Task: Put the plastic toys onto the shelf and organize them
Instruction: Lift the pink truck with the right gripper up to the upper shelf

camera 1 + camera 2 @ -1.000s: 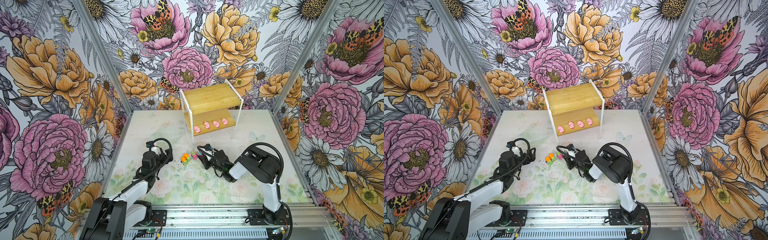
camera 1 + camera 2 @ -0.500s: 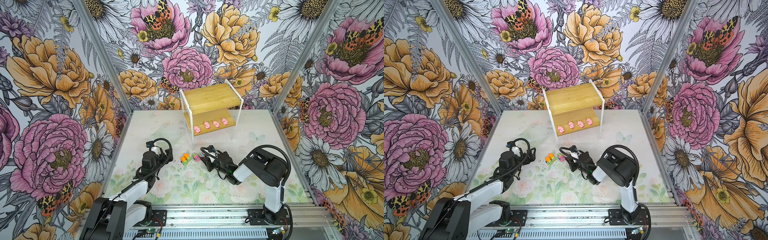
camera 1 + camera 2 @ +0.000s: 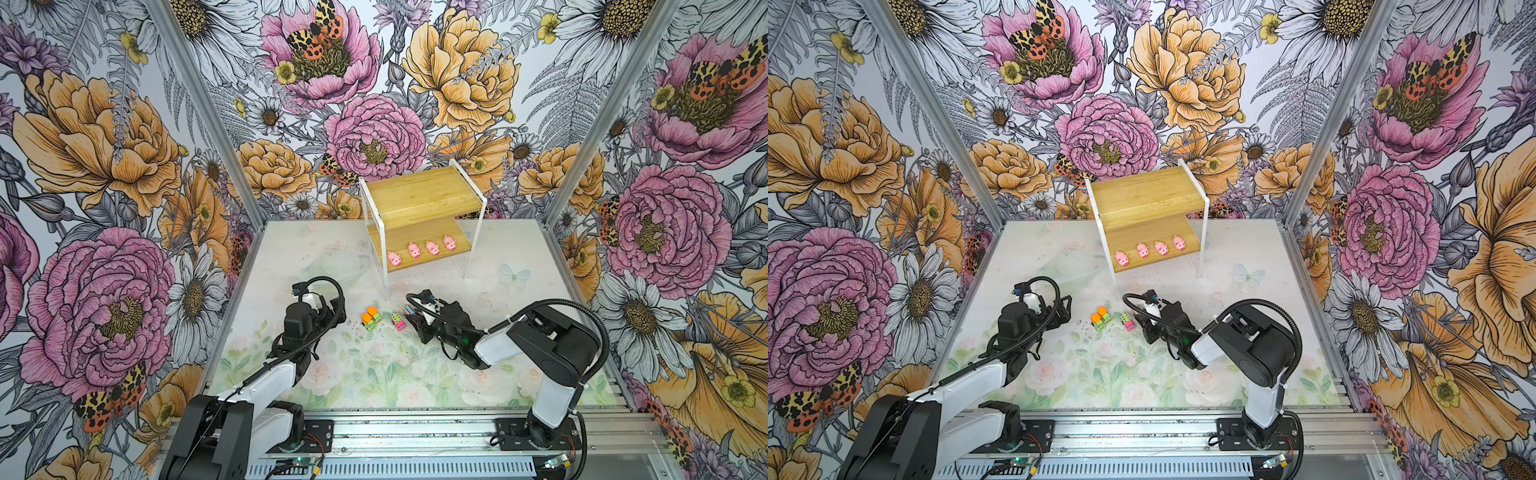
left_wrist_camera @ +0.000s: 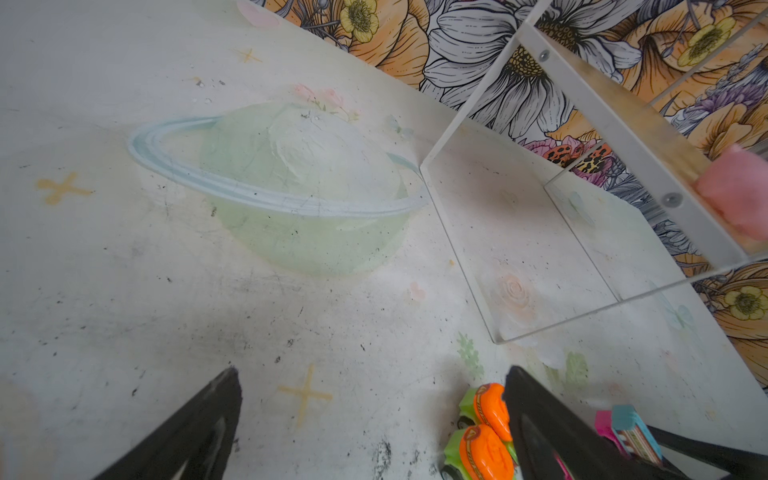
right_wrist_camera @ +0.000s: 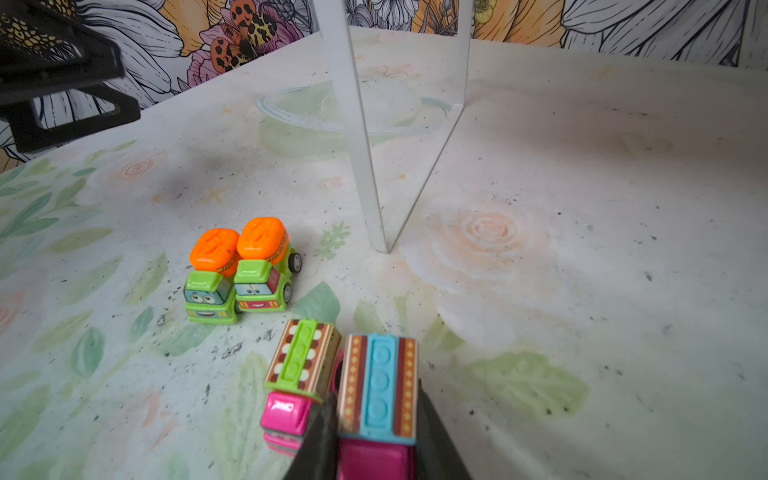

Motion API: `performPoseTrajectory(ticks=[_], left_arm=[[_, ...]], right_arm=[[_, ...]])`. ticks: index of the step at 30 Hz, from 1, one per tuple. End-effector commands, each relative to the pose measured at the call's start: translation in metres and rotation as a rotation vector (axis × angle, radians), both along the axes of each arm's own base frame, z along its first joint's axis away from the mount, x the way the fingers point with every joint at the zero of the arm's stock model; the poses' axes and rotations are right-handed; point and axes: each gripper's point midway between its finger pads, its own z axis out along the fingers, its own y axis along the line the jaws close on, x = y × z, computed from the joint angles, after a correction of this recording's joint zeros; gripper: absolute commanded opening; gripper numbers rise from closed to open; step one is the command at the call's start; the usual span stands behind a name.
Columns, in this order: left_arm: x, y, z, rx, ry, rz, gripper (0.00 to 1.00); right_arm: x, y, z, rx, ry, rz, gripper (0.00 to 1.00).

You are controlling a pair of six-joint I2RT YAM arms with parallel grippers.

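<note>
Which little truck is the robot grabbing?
The pink truck with the blue striped top: the jaws of the right gripper are shut on it. The green-topped pink truck stands free beside it, and the two orange-and-green trucks stand apart.

L arm bent low, L fingers spread wide; R arm stretched fwd, R fingers clamped tight.
</note>
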Motion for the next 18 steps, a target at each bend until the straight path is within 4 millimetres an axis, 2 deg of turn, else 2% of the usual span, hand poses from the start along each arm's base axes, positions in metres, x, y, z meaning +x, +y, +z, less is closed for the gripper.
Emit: performPoseTrajectory(ticks=[1, 4, 7, 12, 18], left_arm=[[0.001, -0.001, 0.002, -0.015, -0.007, -0.011, 0.99], [0.001, -0.001, 0.002, -0.015, -0.006, -0.012, 0.99], [0.001, -0.001, 0.002, -0.015, -0.007, -0.012, 0.99], [0.002, -0.002, 0.002, -0.015, -0.006, -0.015, 0.99], [0.003, -0.004, 0.001, -0.016, -0.001, -0.025, 0.99]], right_arm=[[-0.001, -0.008, 0.02, -0.012, -0.033, -0.014, 0.21], [-0.005, -0.013, 0.038, -0.04, -0.026, -0.016, 0.21], [-0.008, -0.022, 0.067, -0.075, -0.028, -0.028, 0.21], [-0.008, -0.042, 0.147, -0.105, -0.078, -0.068, 0.22], [0.015, -0.074, 0.244, -0.115, -0.144, -0.186, 0.25]])
